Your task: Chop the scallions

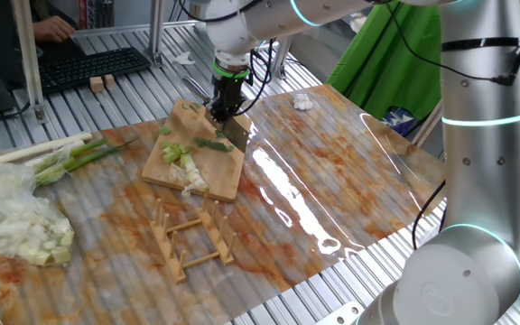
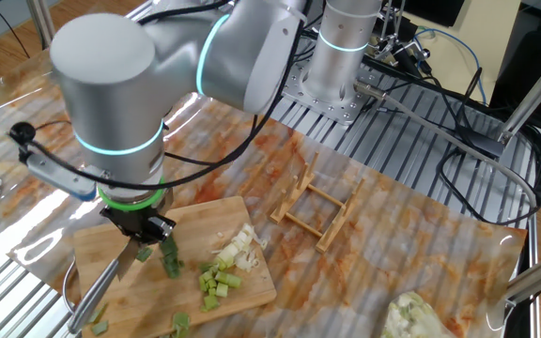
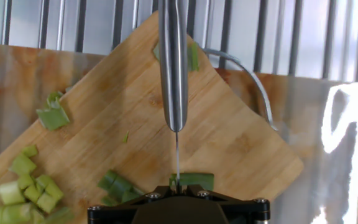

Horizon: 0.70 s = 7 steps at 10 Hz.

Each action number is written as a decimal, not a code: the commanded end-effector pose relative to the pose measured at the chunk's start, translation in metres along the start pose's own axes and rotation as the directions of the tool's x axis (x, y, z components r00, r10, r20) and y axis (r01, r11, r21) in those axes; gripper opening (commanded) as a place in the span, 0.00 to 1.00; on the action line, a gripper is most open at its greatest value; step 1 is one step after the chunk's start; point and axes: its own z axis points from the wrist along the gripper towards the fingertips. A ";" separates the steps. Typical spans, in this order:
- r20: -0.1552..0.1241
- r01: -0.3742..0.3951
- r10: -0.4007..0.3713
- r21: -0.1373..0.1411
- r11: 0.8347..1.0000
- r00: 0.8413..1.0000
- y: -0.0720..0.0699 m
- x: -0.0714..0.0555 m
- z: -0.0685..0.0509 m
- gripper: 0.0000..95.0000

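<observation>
Check the gripper (image 1: 227,106) first: its fingers are clenched on the blade of a knife (image 3: 173,74), pointing straight down over the cutting board (image 1: 219,176). In the hand view you see the knife edge-on, its spine running up the middle of the frame, with the blade above the wood.

Locate the scallions (image 2: 225,272) on the board. Most lie as short white and pale-green pieces in a loose pile toward one corner. A few green pieces (image 3: 194,181) sit directly under the blade line, and one stray green scrap (image 3: 53,115) lies apart near the board's edge.

Judge progress as well advanced. You can see many cut pieces and no long uncut stalk on the board. What remains, as far as the views show, is the green section beneath the knife, which looks coarser than the rest.

Note the other items on the table: a bundle of whole stalks (image 1: 57,155) beside the board, a pale heap in clear plastic (image 1: 21,221) nearby, and a wooden rack (image 1: 192,236) in front of the board. None touch the knife.
</observation>
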 end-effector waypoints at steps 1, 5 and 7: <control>0.001 0.011 -0.011 0.000 1.000 1.000 -0.002 -0.001 -0.004 0.00; 0.004 0.015 -0.015 0.001 1.000 1.000 -0.006 -0.002 -0.004 0.00; 0.005 0.015 -0.015 -0.011 1.000 1.000 -0.007 -0.004 0.006 0.00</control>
